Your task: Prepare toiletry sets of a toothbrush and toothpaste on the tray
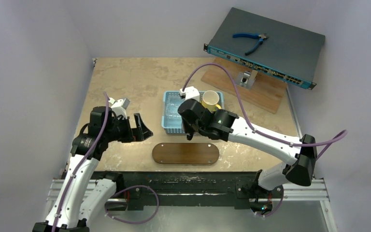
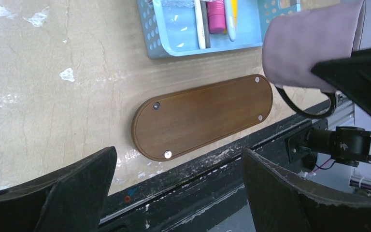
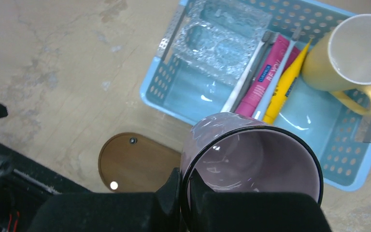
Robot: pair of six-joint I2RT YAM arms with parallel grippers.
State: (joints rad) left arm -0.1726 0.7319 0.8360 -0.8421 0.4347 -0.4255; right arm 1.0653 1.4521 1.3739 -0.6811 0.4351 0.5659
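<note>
The dark-brown oval tray (image 1: 185,153) lies bare near the table's front edge; it also shows in the left wrist view (image 2: 203,116) and the right wrist view (image 3: 135,162). A pink tube (image 3: 265,77), a yellow tube (image 3: 282,87) and two pale toothbrushes (image 3: 249,72) lie in the light-blue basket (image 3: 174,94). My right gripper (image 3: 184,188) is shut on the rim of a purple cup (image 3: 251,164), held above the gap between basket and tray. My left gripper (image 2: 178,193) is open and empty, left of the tray (image 1: 142,128).
A yellow mug (image 3: 348,53) stands in the basket's right end, opposite clear plastic packaging (image 3: 217,38) at the left end. A grey network switch (image 1: 265,43) with blue pliers (image 1: 251,38) leans over a lighter wooden board (image 1: 251,87) at the back right.
</note>
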